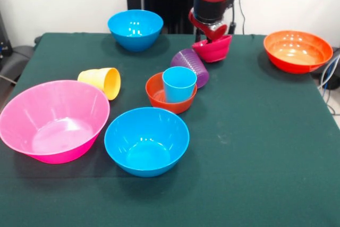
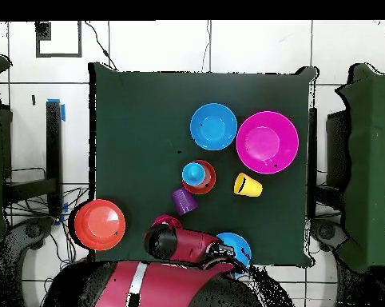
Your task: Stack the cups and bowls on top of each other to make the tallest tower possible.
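The gripper pinches the small magenta bowl, tilted, at one o'clock from the light blue cup (likely its next perch).

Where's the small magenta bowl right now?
In the front view the small glossy magenta plastic bowl hangs tilted in the robot's pincer at the table's far side, just beyond the ribbed translucent purple cup lying on its side.

Scene is evenly and brightly lit from above. Small glare spots are seen inside the glossy bowls, and soft shadows are cast under them on the green table. No blur is seen at the table edges.
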